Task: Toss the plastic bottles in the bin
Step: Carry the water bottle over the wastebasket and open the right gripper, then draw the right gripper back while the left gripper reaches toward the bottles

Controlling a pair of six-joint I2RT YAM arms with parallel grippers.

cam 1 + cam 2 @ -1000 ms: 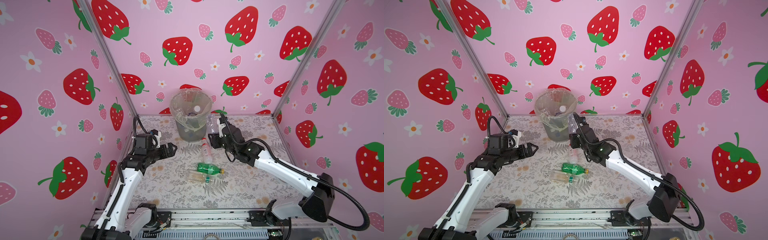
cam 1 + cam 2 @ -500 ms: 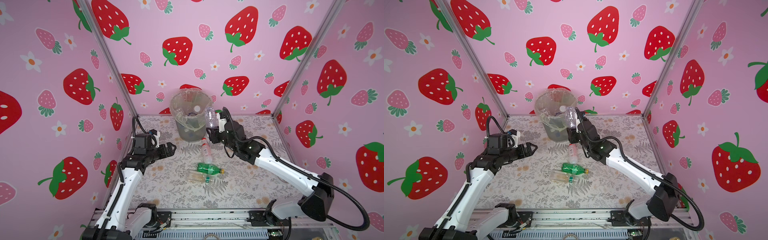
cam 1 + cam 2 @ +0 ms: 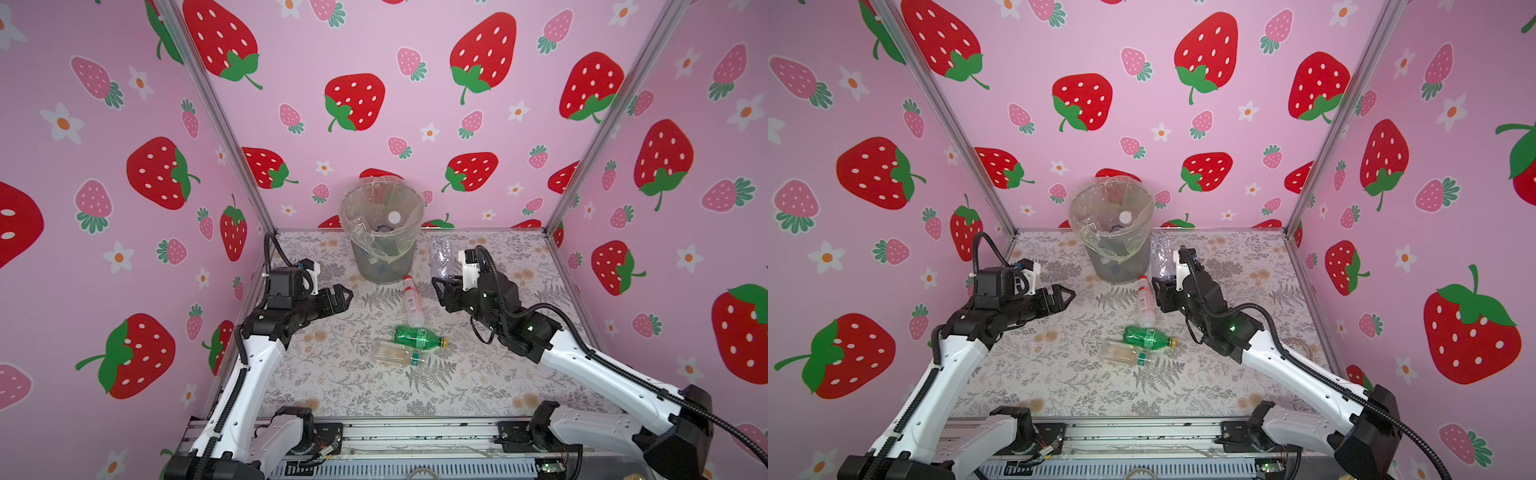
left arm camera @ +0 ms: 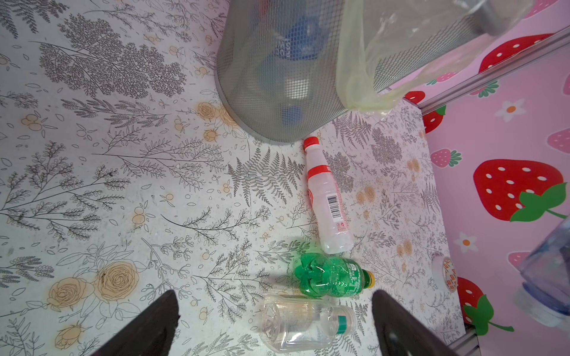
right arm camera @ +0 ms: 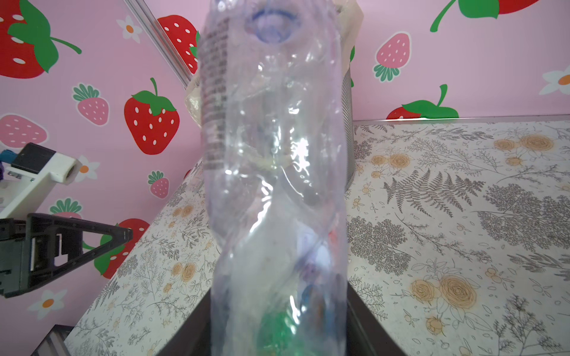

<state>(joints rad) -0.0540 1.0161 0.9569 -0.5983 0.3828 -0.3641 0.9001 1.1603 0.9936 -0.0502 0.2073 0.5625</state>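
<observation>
My right gripper (image 3: 441,286) (image 5: 279,308) is shut on a crumpled clear bottle (image 3: 441,257) (image 5: 277,154), held upright just right of the bin (image 3: 374,266) (image 3: 1106,266). The grey mesh bin (image 4: 262,77), lined with a clear bag, has several bottles inside. Three bottles lie on the floral table in front of it: a red-capped one (image 3: 412,302) (image 4: 327,197), a green one with a yellow cap (image 3: 417,336) (image 4: 330,277) and a clear one with a green cap (image 3: 397,354) (image 4: 302,323). My left gripper (image 3: 345,295) (image 4: 274,297) hangs open to their left, holding nothing.
Pink strawberry walls close in the table at the back and on both sides. A small ring-shaped object (image 3: 1293,345) lies near the right wall. The metal rail (image 3: 415,432) runs along the front edge between the arm bases.
The right gripper carried the clear bottle up toward the bin's rim, then came back slightly right and lower. The left arm has barely moved.
</observation>
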